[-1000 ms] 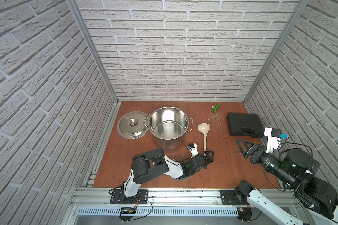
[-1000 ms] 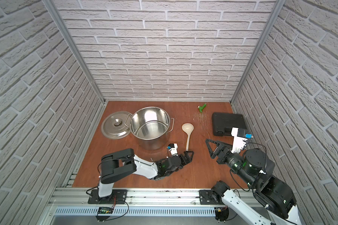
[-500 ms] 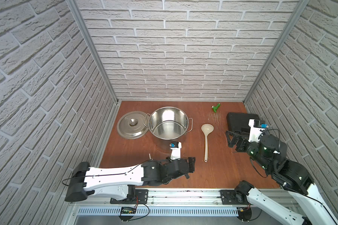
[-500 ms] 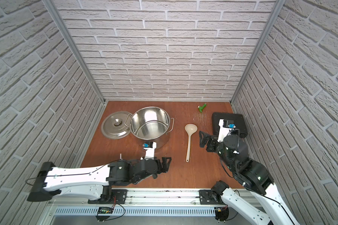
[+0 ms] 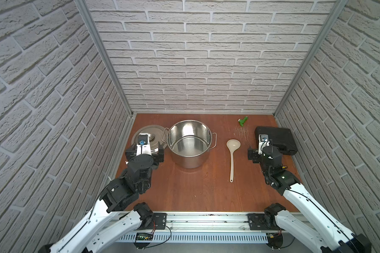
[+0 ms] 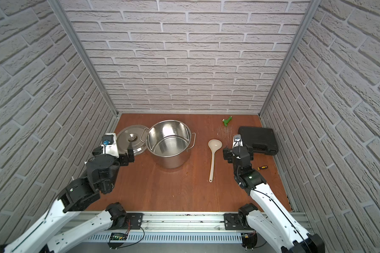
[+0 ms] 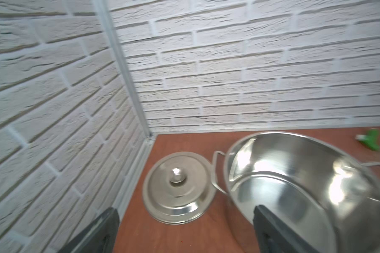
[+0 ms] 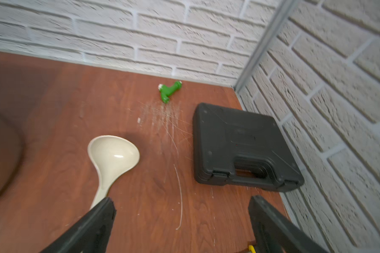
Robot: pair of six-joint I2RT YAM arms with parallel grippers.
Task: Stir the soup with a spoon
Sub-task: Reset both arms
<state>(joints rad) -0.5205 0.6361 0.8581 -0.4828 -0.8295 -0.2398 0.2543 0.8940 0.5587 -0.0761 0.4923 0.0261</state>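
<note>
Round stainless-steel lid with centre knob point(image 6: 131, 143): flat on brown wood-grain tabletop point(image 5: 195, 188), knob up, 10 o'clock. Small green plastic T-shaped fitting point(image 5: 242, 121): on its side, 1 o'clock, near back wall. Patch of pale scratches point(image 8: 162, 118) at fitting's 6 o'clock. Black plastic carry case point(image 6: 259, 139): closed, flat, 2 o'clock, beside side wall. Small yellow-handled screwdriver point(image 6: 262, 167): 3 o'clock, apart from case. White brick-pattern walls point(image 5: 195, 65) on three sides.

clear floor point(image 5: 195, 186) around ladle point(image 5: 232, 158), case point(image 5: 276, 140) seemingly near

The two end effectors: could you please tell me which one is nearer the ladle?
The right end effector, open beside the ladle; the left end effector is by the lid, across the pot.
</note>
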